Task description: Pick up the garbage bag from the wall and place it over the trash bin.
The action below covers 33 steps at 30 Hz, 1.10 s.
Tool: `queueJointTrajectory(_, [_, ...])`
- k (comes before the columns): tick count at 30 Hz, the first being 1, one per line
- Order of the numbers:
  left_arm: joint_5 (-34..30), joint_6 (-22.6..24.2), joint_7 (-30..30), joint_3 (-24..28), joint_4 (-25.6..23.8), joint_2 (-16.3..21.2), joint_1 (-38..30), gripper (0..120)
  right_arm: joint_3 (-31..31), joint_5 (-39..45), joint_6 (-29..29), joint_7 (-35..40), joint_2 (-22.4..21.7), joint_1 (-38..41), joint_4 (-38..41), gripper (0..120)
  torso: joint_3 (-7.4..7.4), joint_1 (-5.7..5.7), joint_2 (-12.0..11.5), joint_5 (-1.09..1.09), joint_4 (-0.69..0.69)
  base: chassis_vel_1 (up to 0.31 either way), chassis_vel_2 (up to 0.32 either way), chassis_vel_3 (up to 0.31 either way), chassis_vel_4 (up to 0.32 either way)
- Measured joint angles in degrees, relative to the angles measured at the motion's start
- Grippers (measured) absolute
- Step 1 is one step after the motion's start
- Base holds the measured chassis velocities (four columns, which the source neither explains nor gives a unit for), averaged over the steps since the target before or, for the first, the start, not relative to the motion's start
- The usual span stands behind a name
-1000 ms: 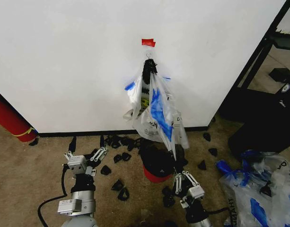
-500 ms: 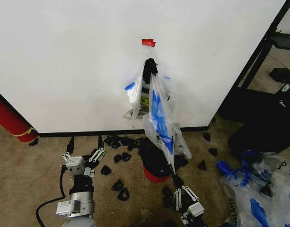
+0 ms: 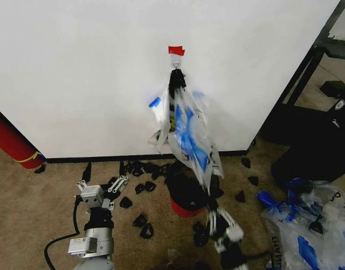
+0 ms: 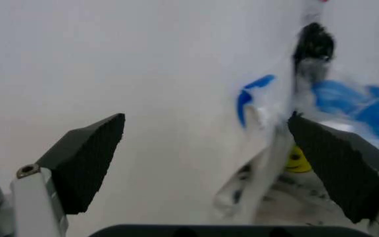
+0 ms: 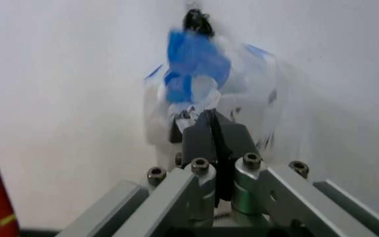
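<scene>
One garbage bag (image 3: pixel 186 132) on the wall (image 3: pixel 76 73), lettering unreadable, pinched by right gripper (image 5: pixel 210 129); left gripper (image 4: pixel 209 163) spread.

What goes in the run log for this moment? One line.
garbage bag: hanging on wall hook | right gripper: shut on bag bottom | left gripper: open, low, idle | trash bin: lined
</scene>
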Motion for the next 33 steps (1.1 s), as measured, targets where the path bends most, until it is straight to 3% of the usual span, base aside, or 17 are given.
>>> queueJointTrajectory(3, [-5.8, 2.8, 0.2, 0.6, -2.5, 4.1, -0.9, 98, -0.4, 2.3, -3.7, 1.2, 0.0, 3.9, 0.0, 0, 0.00, 0.01, 0.0, 0.00, 0.01, 0.000, 0.000, 0.000, 0.000])
queueJointTrajectory(5, [-16.1, 7.0, -0.1, 0.9, -5.1, 11.0, -3.2, 98, -0.4, 3.8, -6.5, 2.1, 0.2, 7.4, -1.2, 0, 0.01, 0.01, 0.0, -0.01, 0.02, 0.000, 0.000, 0.000, 0.000])
queueJointTrajectory(7, [-22.4, 9.6, -0.8, 1.2, -6.0, 15.7, -6.1, 98, -0.4, 4.6, -7.6, 2.6, 0.5, 8.9, -2.4, 0, 0.01, 0.01, 0.0, 0.00, 0.01, 0.000, 0.000, 0.000, 0.000])
queueJointTrajectory(8, [-22.4, 9.6, -0.8, 1.2, -6.0, 15.7, -6.1, 98, -0.4, 4.6, -7.6, 2.6, 0.5, 8.9, -2.4, 0, 0.01, 0.01, 0.0, 0.00, 0.01, 0.000, 0.000, 0.000, 0.000])
queueJointTrajectory(12, [-42.6, 18.0, -3.3, 2.4, -7.9, 24.9, -17.3, 98, -0.7, 4.6, -8.2, 2.9, 0.7, 11.1, -4.8, 0, 0.00, 0.00, 0.0, 0.00, 0.01, 0.000, 0.000, 0.000, 0.000])
queueJointTrajectory(14, [-52.1, 21.5, -5.7, 5.5, -7.1, 27.1, -25.9, 98, -0.4, 4.0, -8.0, 2.9, 0.8, 11.2, -5.3, 0, 0.00, 0.01, 0.0, 0.00, 0.01, 0.000, 0.000, 0.000, 0.000])
queueJointTrajectory(15, [-52.1, 21.5, -5.7, 5.5, -7.1, 27.1, -25.9, 98, -0.4, 4.0, -8.0, 2.9, 0.8, 11.2, -5.3, 0, 0.00, 0.01, 0.0, 0.00, 0.01, 0.000, 0.000, 0.000, 0.000])
queueJointTrajectory(18, [-65.8, 25.5, -11.7, 12.8, -2.4, 26.6, -40.9, 97, 0.1, 3.4, -7.5, 2.8, 0.8, 10.8, -5.4, 0, 0.01, 0.01, 0.0, 0.00, -0.02, 0.000, 0.000, 0.000, 0.000])
queueJointTrajectory(20, [-72.6, 27.3, -17.6, 17.2, 3.9, 23.6, -51.0, 96, 0.5, 3.0, -7.2, 2.7, 0.8, 10.4, -5.3, 0, 0.01, 0.01, 0.0, 0.01, -0.02, 0.000, 0.000, 0.000, 0.000])
queueJointTrajectory(22, [-75.7, 28.2, -21.0, 19.8, 8.6, 20.9, -56.8, 95, 0.9, 3.0, -7.1, 2.6, 0.7, 10.1, -5.0, 0, 0.01, 0.01, 0.0, 0.01, -0.02, 0.000, 0.000, 0.000, 0.000])
queueJointTrajectory(28, [-79.5, 29.0, -26.1, 23.2, 16.9, 15.6, -63.9, 93, 2.1, 3.3, -7.1, 2.7, 0.4, 9.5, -4.0, 0, 0.01, 0.01, 0.0, 0.02, -0.01, 0.000, 0.000, 0.000, 0.000])
queueJointTrajectory(33, [-79.5, 29.3, -26.4, 23.7, 18.4, 14.8, -64.0, 91, 2.2, 3.6, -7.3, 2.8, 0.3, 9.6, -3.8, 0, 0.00, 0.00, 0.0, 0.01, 0.03, 0.000, 0.000, 0.000, 0.000])
